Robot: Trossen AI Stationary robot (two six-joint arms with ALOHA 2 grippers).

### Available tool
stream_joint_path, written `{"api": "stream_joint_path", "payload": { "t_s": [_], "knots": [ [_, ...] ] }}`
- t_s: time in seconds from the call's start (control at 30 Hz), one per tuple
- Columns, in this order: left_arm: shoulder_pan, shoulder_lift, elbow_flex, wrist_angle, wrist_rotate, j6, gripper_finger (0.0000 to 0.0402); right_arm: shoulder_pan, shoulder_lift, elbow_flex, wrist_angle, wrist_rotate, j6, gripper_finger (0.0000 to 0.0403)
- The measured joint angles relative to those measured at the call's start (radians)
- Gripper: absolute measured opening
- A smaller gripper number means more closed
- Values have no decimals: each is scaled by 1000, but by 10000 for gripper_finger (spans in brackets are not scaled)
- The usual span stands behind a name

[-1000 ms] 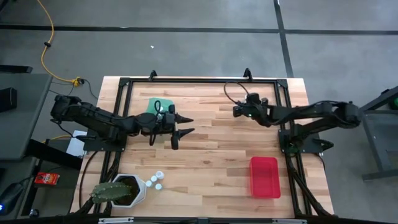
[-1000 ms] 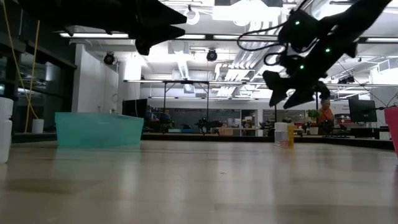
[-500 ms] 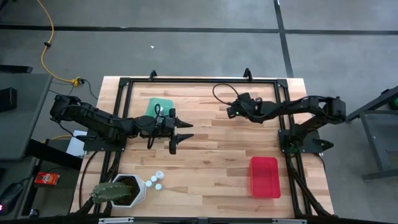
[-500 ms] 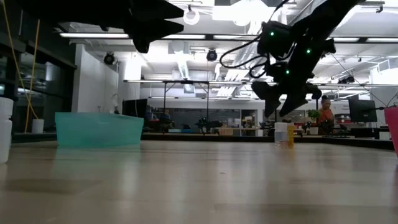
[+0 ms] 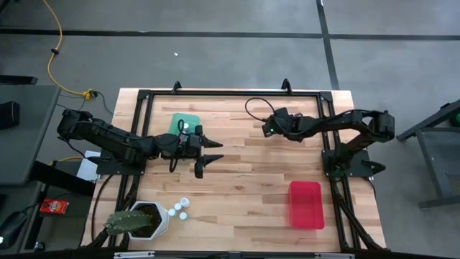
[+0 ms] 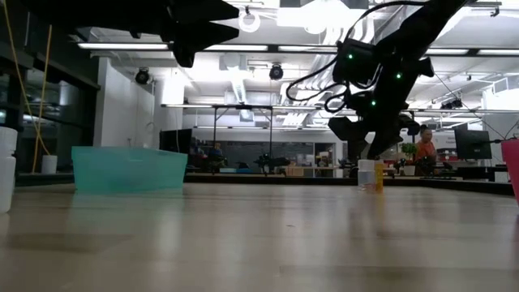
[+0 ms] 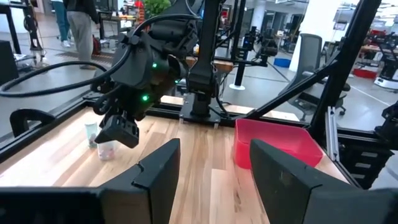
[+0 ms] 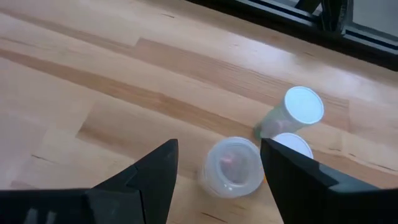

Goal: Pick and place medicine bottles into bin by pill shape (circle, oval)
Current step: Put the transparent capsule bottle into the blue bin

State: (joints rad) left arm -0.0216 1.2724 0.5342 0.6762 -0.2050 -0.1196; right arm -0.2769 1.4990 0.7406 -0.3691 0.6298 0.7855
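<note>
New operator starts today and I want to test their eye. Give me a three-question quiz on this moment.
1. True or false: the left gripper is holding a bottle.
2. Which tray lies nearer the right arm's base? A) teal tray B) red tray
3. Fill in: the right gripper hangs open over a group of ____ near the table's far edge.

Key:
1. False; its fingers are open and empty, above the table's middle.
2. B.
3. Medicine bottles; more medicine bottles stand beside the cactus pot.
</note>
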Motion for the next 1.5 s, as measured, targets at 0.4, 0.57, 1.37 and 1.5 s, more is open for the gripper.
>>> {"api": "stream_joint_path", "payload": {
  "t_s": [0.4,0.57,1.37,1.5],
  "knots": [
    [0,0,0,-1,3,8,182,4,0,0,44,-37,-35,222],
    [0,0,0,-2,3,11,182,9,0,0,86,-63,-68,222],
    [0,0,0,-2,2,8,182,2,0,-3,0,-54,0,188],
    [0,0,0,-2,2,8,182,3,0,-3,38,-75,-24,177]
  ]
}}
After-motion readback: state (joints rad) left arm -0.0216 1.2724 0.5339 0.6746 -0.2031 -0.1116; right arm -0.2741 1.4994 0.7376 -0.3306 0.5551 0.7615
